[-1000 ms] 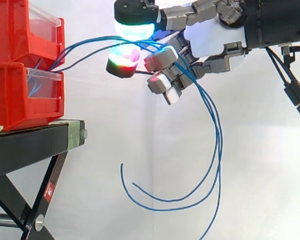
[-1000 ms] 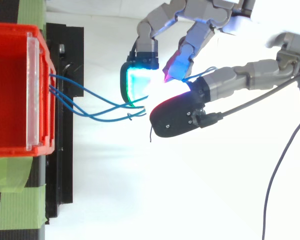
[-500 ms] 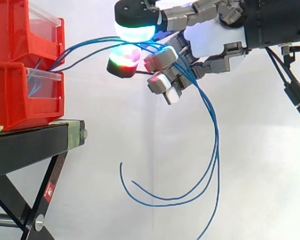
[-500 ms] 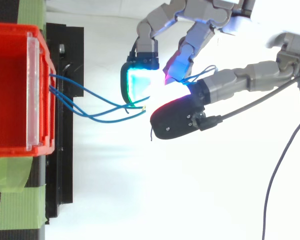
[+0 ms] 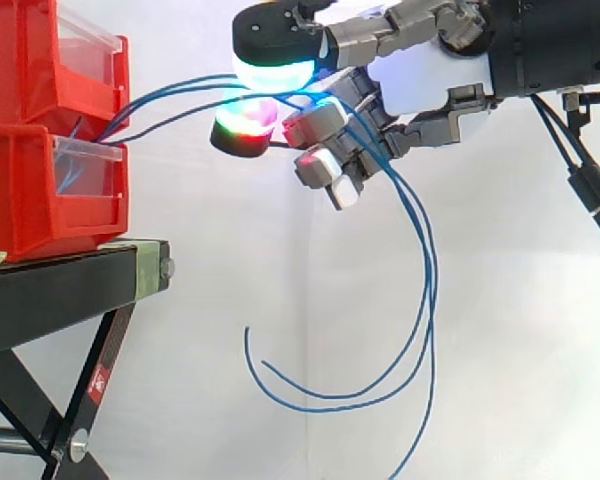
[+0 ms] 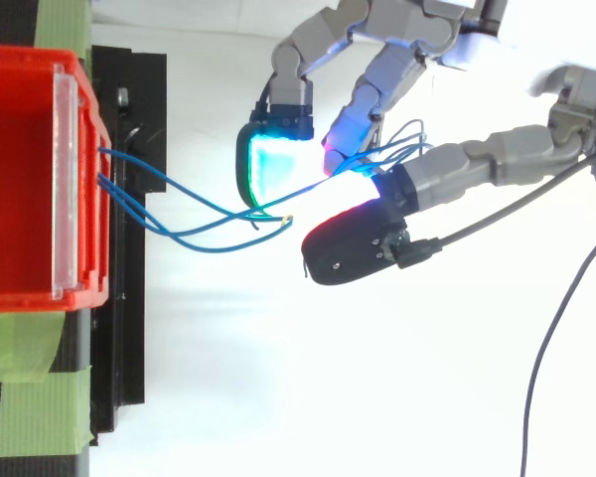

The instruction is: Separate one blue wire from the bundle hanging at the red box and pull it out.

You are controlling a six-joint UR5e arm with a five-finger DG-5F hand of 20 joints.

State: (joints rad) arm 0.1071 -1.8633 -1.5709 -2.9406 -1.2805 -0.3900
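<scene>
Two red bins (image 5: 40, 190) are stacked on a black stand (image 5: 70, 290) at the left. A bundle of thin blue wires (image 5: 170, 90) leaves the gap between the bins and runs right into my hand (image 5: 430, 70). My fingers are curled round the wires. A cyan-glowing fingertip (image 6: 268, 164) lies above them and a red-green one (image 5: 245, 125) just below. Behind the fingers the wires hang down in long loops (image 5: 420, 300), with their free ends curling left below the hand. From above, the wires fan out from the bin's front edge (image 6: 79, 179) toward the hand (image 6: 417, 30).
Green tape (image 6: 30, 407) holds the bin to the stand in the top view. The stand's edge with a bolt (image 5: 166, 267) lies below the wires. A white curtain backs the scene. Open room lies under and to the right of the hand.
In the top view the dark fingertip has shifted slightly down and right, away from the cyan pad. The wires sag a bit more near the bin. The hanging loops have swung slightly.
</scene>
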